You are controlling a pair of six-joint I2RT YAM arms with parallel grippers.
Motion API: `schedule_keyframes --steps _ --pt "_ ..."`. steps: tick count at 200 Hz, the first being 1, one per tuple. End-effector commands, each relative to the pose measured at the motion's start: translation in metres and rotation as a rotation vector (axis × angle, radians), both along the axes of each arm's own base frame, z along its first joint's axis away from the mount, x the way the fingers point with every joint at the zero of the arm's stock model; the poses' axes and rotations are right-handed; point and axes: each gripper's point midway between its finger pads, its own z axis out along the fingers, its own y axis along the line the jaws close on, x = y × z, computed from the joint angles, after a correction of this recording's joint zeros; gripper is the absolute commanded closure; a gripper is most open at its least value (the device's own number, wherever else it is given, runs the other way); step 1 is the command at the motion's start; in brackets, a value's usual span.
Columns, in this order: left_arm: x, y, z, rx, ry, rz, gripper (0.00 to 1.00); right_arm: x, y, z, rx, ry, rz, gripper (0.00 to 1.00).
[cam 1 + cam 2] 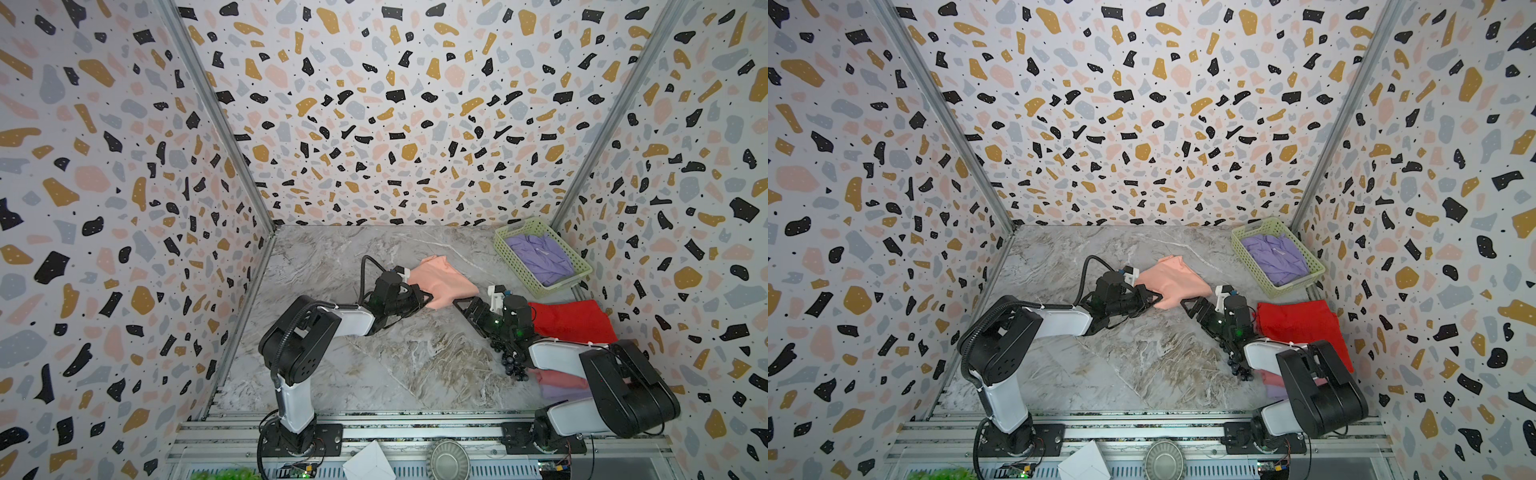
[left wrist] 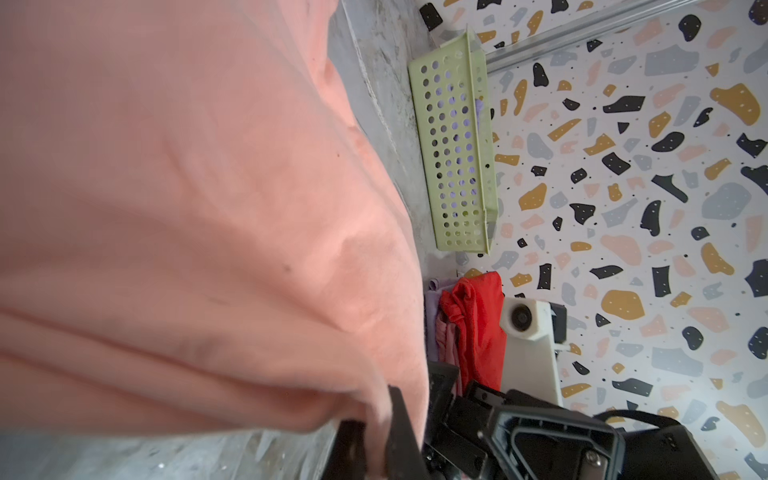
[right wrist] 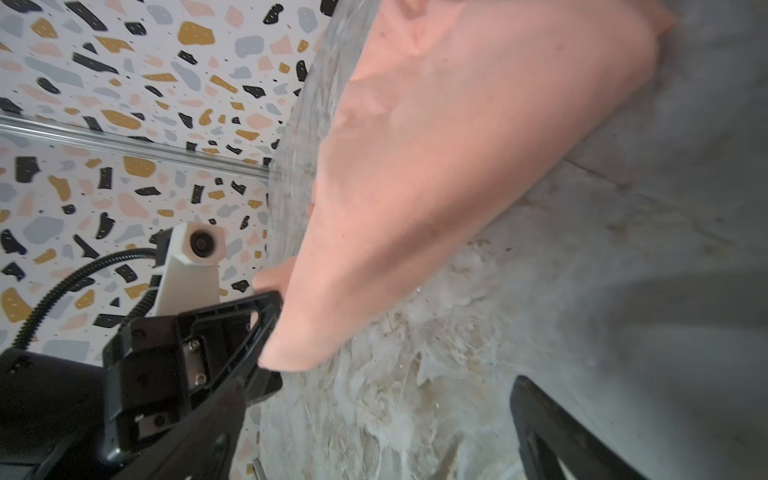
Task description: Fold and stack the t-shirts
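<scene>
Left gripper is clamped on the near corner of the peach t-shirt; the left wrist view shows fabric pinched between its fingers. Shirt sits bunched mid-table on the marble top, plain side showing. Right gripper is just beside the shirt's right edge, jaws spread, holding nothing. Red t-shirt lies flat at the right, pink t-shirt partly under the right arm. Lavender t-shirt is crumpled in the green basket.

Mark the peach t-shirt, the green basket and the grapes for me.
peach t-shirt (image 1: 442, 282), in a top view, middle of the cloth.
green basket (image 1: 516, 268), in a top view, long side wall.
grapes (image 1: 515, 369), in a top view, lower bunch.
</scene>
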Motion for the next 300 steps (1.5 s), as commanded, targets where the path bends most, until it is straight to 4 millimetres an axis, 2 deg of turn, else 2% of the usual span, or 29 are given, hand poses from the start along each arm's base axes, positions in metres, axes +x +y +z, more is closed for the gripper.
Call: schedule_keyframes --steps 1,37,86,102,122,141,149,157,168,177,190,217,252,277,300 --pt "-0.005 -0.017 0.027 -0.075 -0.038 -0.048 1.00 0.013 0.013 0.018 0.146 -0.028 0.010 0.01" --pt "-0.012 -0.021 0.029 -0.083 -0.031 -0.071 1.00 0.018 0.014 0.005 0.218 0.009 -0.041 0.01" --pt "-0.036 -0.030 0.024 -0.078 -0.006 -0.143 1.00 0.028 0.018 -0.011 0.248 0.066 -0.076 0.00" --pt "-0.046 -0.030 0.019 -0.063 0.002 -0.172 1.00 0.031 0.020 -0.016 0.250 0.072 -0.073 0.07" --pt "-0.059 -0.021 0.007 -0.013 0.011 -0.200 1.00 0.031 0.017 -0.025 0.228 0.074 -0.088 0.24" --pt "-0.068 -0.013 -0.003 0.054 0.004 -0.229 0.95 0.030 0.016 -0.032 0.169 0.084 -0.070 0.62" --pt "-0.071 -0.009 -0.007 0.089 -0.001 -0.243 0.89 0.029 0.016 -0.035 0.130 0.087 -0.061 0.77" --pt "-0.073 -0.004 -0.010 0.128 -0.010 -0.248 0.78 0.029 0.014 -0.038 0.078 0.096 -0.055 0.87" --pt "-0.073 0.005 -0.016 0.210 -0.042 -0.249 0.63 0.029 0.009 -0.044 -0.018 0.108 -0.047 0.93" --pt "-0.074 0.014 -0.020 0.275 -0.056 -0.248 0.55 0.030 0.006 -0.043 -0.095 0.105 -0.037 0.96" --pt "-0.072 0.027 -0.023 0.362 -0.083 -0.233 0.49 0.028 -0.001 -0.040 -0.202 0.099 -0.021 0.98" --pt "-0.062 0.049 -0.015 0.486 -0.152 -0.174 0.40 0.022 -0.015 -0.034 -0.383 0.090 0.012 0.98" --pt "-0.038 0.071 0.013 0.536 -0.249 -0.058 0.30 0.008 -0.030 -0.024 -0.496 0.065 0.034 0.98" --pt "-0.025 0.082 0.036 0.531 -0.312 -0.011 0.29 0.005 -0.039 -0.007 -0.575 0.022 0.048 0.98" --pt "-0.020 0.093 0.043 0.541 -0.334 0.016 0.29 -0.002 -0.049 -0.002 -0.643 0.028 0.054 0.98"
